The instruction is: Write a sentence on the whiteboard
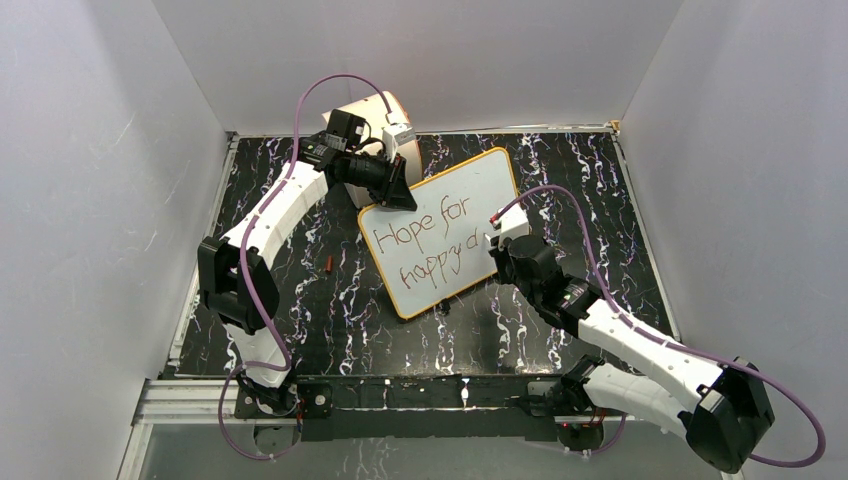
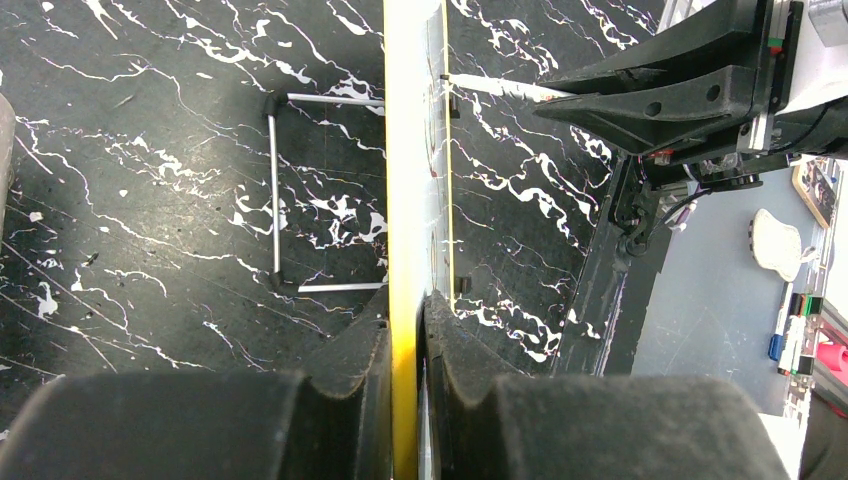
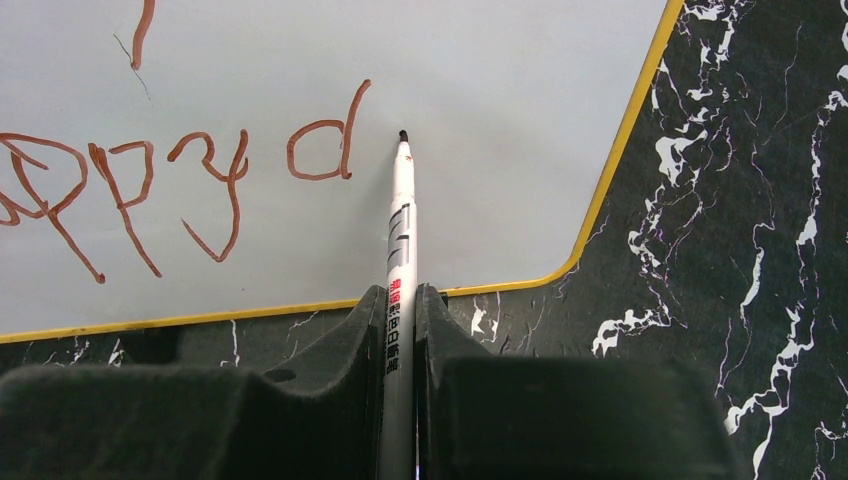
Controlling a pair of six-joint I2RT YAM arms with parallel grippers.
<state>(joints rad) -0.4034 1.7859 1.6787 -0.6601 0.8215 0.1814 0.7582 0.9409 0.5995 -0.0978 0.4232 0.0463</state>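
Extending the sentence (image 3: pixel 347 135) past "d" — marker (image 3: pixel 402 200) clamped in right gripper (image 3: pixel 400 300), whiteboard (image 3: pixel 500 100) rim pinched in left gripper (image 2: pixel 408 310) — press lightly, stroke level.

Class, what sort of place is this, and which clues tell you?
Likely a robotics lab test cell: plain pale walls enclose a black white-veined marble-pattern tabletop, and two white-and-black robot arms are mounted at its near edge.

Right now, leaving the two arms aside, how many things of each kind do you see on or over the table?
whiteboard: 1
marker: 1
small red-brown piece lying on the table: 1
cream drum: 1
Total: 4
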